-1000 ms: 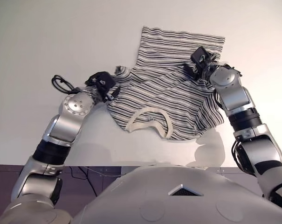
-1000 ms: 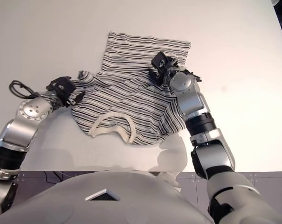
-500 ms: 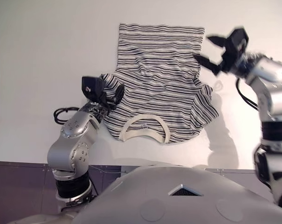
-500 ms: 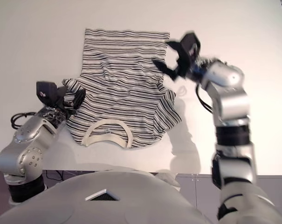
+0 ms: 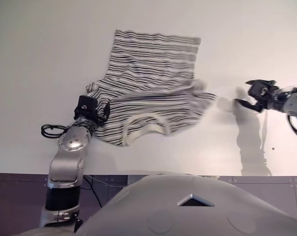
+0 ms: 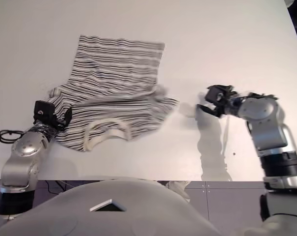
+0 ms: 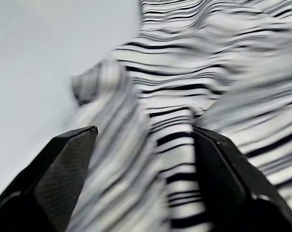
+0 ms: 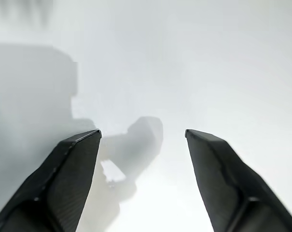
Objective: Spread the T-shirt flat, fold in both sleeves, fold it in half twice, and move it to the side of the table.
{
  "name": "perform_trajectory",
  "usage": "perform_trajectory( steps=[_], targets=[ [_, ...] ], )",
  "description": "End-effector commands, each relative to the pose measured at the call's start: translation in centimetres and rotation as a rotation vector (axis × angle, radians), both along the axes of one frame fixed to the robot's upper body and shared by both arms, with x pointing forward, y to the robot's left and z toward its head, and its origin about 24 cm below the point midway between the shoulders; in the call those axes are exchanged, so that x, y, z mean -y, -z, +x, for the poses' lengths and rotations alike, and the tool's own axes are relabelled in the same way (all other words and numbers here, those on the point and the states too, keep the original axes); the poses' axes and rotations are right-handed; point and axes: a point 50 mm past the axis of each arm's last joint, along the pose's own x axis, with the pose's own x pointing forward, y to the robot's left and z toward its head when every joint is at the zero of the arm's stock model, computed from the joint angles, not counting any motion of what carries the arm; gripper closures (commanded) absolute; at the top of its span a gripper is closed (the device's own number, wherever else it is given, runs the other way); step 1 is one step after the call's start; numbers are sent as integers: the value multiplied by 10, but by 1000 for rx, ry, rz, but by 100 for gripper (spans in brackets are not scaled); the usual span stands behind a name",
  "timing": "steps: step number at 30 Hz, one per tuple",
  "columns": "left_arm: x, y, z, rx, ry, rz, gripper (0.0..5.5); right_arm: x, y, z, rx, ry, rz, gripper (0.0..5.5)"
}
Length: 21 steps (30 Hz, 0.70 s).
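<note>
The left end effector (image 7: 145,129) is part open and grips nothing: its two fingers straddle a bunched ridge of the black-and-white striped cotton T-shirt (image 5: 153,73) at the garment's left sleeve (image 5: 93,89), with cloth lying between the fingers and continuing beyond the fingertips. The right end effector (image 8: 142,131) is likewise part open and empty, held low over the bare white surface (image 5: 40,49), with the garment's right sleeve (image 5: 203,96) near it on the side towards the other arm, apart from the fingers. From the left end effector outward, the cream ribbed collar (image 5: 146,120) lies just inboard, and the striped body runs away to a straight hem at the far end. The shirt is judged only partly spread: the hem end lies fairly flat, while the shoulder end is wrinkled and both sleeves are gathered, so spreading is the step in hand. To perform it well, close each end effector on a sleeve edge only, taking both layers in a shallow pinch. Draw the two sleeves apart in opposite directions, low over the surface, so that the shoulder line goes taut without lifting the hem. Release only once the collar lies flat. A black cable loop (image 5: 52,130) lies outboard of the left end effector; keep the cloth off it.
</note>
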Motion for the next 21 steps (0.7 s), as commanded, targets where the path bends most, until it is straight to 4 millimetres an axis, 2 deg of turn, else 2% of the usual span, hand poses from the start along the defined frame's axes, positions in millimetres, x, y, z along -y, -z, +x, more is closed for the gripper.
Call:
perform_trajectory(
  steps=[1, 3, 5, 7, 8, 9, 11, 12, 13, 15, 17, 21],
  targets=[
    [23, -8, -5, 51, -52, -234, 203, -40, -26, 10, 37, -79, 269, 228],
    [36, -26, -2, 127, -1, -347, 203, -69, -53, 16, 76, -127, 490, 228],
    [39, -43, 1, 168, 93, -369, 203, -92, -69, 21, 97, -130, 639, 228],
    [25, -55, 9, 188, 123, -303, 203, -118, -55, 13, 32, -187, 630, 228],
    [19, -59, 12, 192, 132, -267, 203, -125, -40, 6, -7, -211, 570, 228],
    [17, -63, 15, 195, 149, -250, 203, -130, -16, -5, -55, -239, 470, 228],
    [25, -63, 16, 154, 234, -203, 203, -127, 26, -30, -143, -258, 293, 228],
    [31, -53, 11, 89, 292, -140, 203, -118, 40, -41, -169, -267, 208, 228],
    [29, -39, 2, 22, 315, -24, 203, -107, 43, -47, -181, -265, 159, 228],
    [13, -7, -22, -121, 333, 226, 203, -84, 26, -43, -152, -255, 142, 228],
    [4, 5, -41, -166, 329, 311, 203, -74, 1, -34, -110, -245, 198, 228],
    [6, -12, -37, -32, 302, 244, 203, -74, -33, -50, -184, -357, 299, 228]
  ],
)
